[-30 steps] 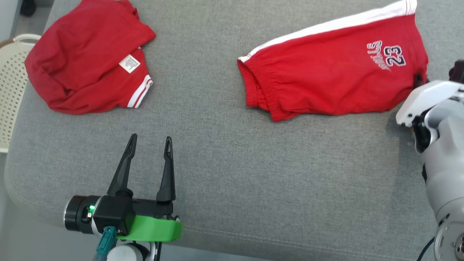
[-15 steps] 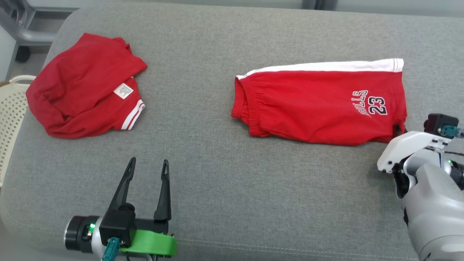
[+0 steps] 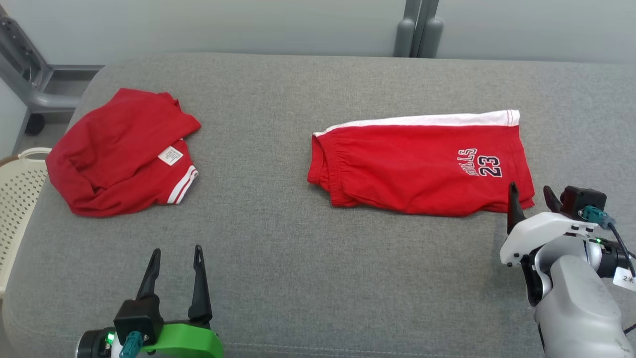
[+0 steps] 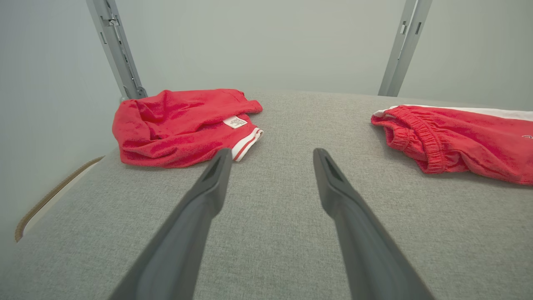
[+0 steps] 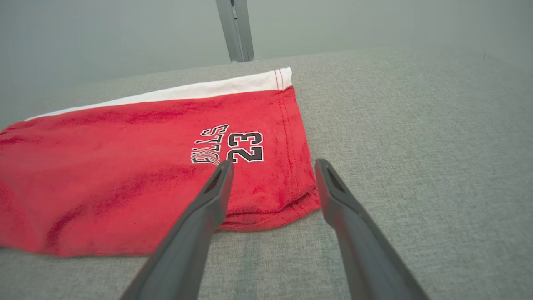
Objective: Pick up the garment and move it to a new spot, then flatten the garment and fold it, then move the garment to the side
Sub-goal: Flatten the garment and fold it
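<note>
It looks like a test lab staged for laundry. Bare pale wall panels [image 3: 248, 25] run across the top, a wheeled grey metal frame [image 3: 30, 74] stands upper left, a cloth-covered bench [image 3: 298, 258] fills the middle, and a cream perforated basket [image 3: 17, 199] sits at the left edge.

On the grey fabric worktop [image 3: 298, 258] lie folded red shorts [image 3: 412, 169] and, well apart, a crumpled red shirt [image 3: 114, 149].

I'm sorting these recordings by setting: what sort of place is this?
Likely a lab or test room staged for laundry folding: a grey fabric-covered pad serves as the bench, metal posts stand against plain walls behind it, and a cream perforated basket sits at its left end.
</note>
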